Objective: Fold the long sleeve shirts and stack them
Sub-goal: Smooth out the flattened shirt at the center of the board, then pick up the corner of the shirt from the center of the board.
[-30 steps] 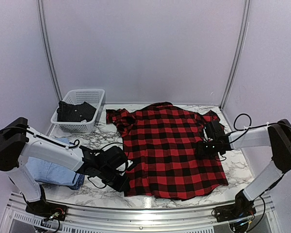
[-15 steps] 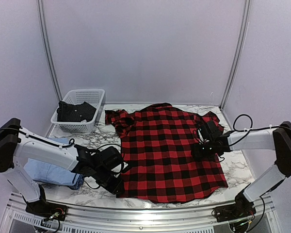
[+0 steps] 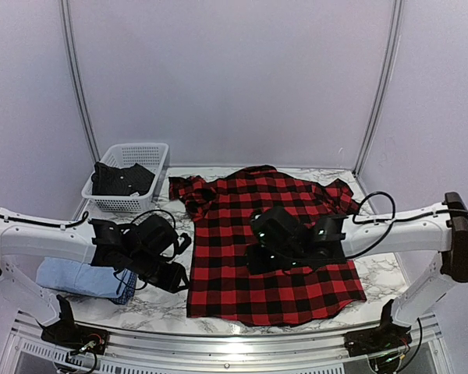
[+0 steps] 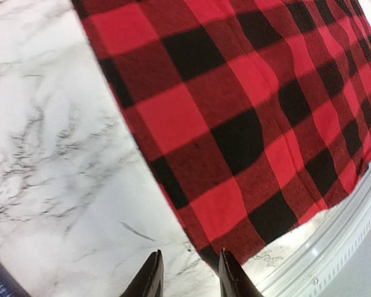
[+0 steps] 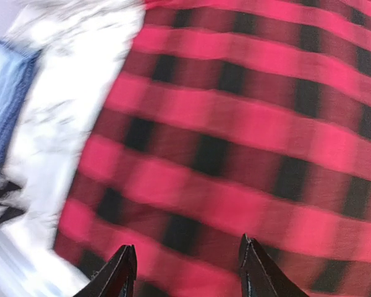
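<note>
Flannel shirt (image 3: pixel 277 257) flat, unfolded; left gripper (image 4: pixel 190 263) at its 8 o'clock, right gripper (image 5: pixel 187 247) mid-shirt, both agape, empty; next, grasp edges.

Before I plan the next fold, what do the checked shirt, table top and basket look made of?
Checked shirt: soft woven cloth, probably flannel; matte, slightly fuzzy weave. Table top: hard, smooth, white with grey veins; marble or marble-print laminate, unclear. Basket: white moulded plastic, judging by its regular mesh walls.

High rear view looking forward, wrist views close, downward — all share flannel shirt (image 3: pixel 242 288)
</note>
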